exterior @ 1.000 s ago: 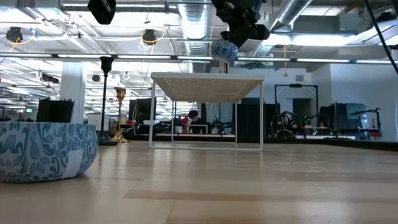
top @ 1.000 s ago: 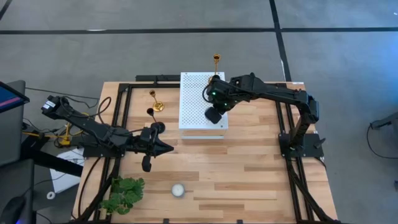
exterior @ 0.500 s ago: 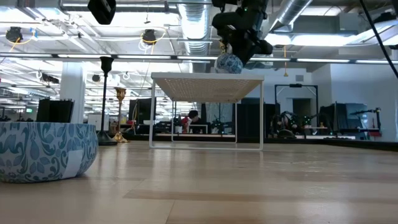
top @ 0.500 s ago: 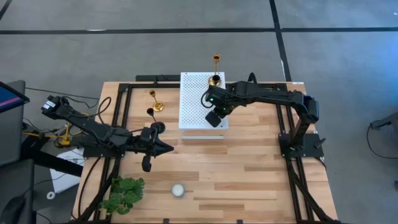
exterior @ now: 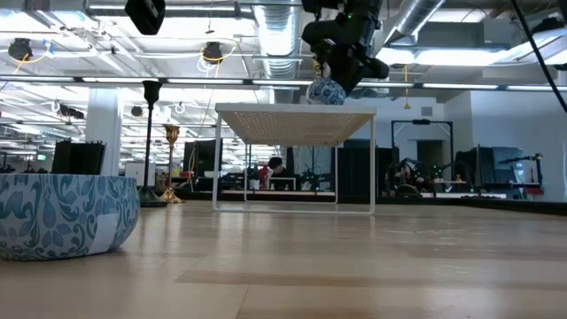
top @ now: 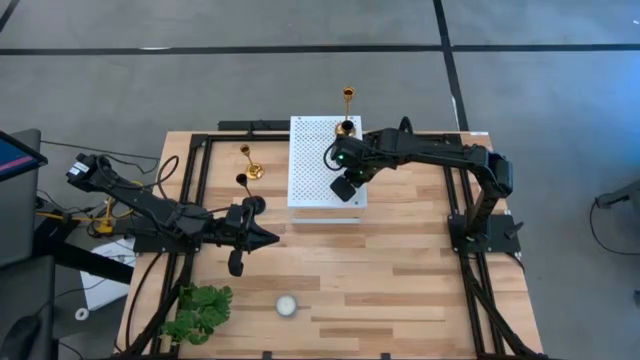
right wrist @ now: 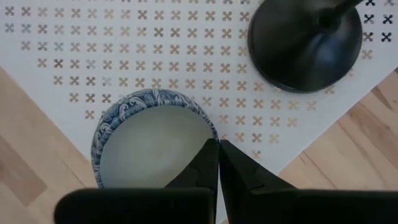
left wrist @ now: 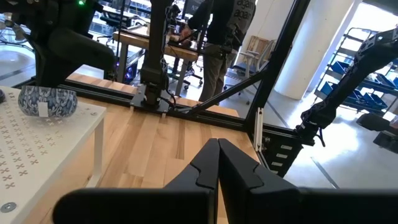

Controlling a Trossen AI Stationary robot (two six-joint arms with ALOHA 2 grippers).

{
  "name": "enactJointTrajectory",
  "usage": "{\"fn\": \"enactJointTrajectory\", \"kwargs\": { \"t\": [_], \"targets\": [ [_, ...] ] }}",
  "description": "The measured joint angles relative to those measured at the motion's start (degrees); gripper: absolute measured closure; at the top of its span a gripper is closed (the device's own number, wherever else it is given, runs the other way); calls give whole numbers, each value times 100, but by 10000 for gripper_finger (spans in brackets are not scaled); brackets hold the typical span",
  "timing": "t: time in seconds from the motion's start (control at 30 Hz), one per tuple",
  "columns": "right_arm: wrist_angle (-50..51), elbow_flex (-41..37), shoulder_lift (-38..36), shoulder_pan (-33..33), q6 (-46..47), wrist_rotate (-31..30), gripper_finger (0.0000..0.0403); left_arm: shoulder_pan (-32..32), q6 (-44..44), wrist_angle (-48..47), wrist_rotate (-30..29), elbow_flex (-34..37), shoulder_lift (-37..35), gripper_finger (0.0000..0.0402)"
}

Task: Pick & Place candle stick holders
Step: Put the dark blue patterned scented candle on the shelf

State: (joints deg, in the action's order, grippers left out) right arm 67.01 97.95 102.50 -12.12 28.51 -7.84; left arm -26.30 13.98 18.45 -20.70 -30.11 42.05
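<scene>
1. Nearest us, at the desk's near edge, sat a blue-and-white patterned ceramic bowl point(exterior: 62, 217), with a green leafy plant point(top: 198, 310) towards the near left corner.
2. Behind them the left gripper point(top: 271, 238) waited above the desk's left half, its fingers pressed together on nothing.
3. At mid-desk stood a white perforated metal shelf point(top: 312, 150). Over its near right corner was the right gripper point(right wrist: 217, 144). Its fingers were drawn narrow at the rim of a second blue-and-white patterned bowl point(right wrist: 149, 140) resting on the shelf, apparently pinching that rim.
4. Just beside that bowl the right wrist view showed a dark round base point(right wrist: 305, 43). We could not tell which holder it belonged to.
5. Left of the shelf, on the desk, stood a matte black slim-stemmed candle stick holder point(exterior: 151, 93), and just beyond it a shiny gold slim-stemmed candle stick holder point(top: 251, 167). Another shiny gold holder point(top: 348, 94) stood at the shelf's far right corner.
6. Every holder we saw stood upright, long axis vertical, cup upward and base down.
7. We judged them light, stiff and easy to tip, the polished gold likely slippery. The stem, low down near the base, seemed the safest place to grip.
</scene>
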Motion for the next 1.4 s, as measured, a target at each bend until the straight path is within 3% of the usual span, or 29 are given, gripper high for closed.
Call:
{"fn": "enactJointTrajectory", "kwargs": {
  "t": [0.63,1.03,1.4],
  "targets": [
    [15,226,-4,-4,-212,-24,401,1,0,-1,-1,0,2,396],
    [393,584,-13,-2,-302,46,324,0,-1,-2,1,0,1,396],
    [432,584,-13,-2,-365,47,305,-1,-1,1,-1,0,2,396]
  ]
}}
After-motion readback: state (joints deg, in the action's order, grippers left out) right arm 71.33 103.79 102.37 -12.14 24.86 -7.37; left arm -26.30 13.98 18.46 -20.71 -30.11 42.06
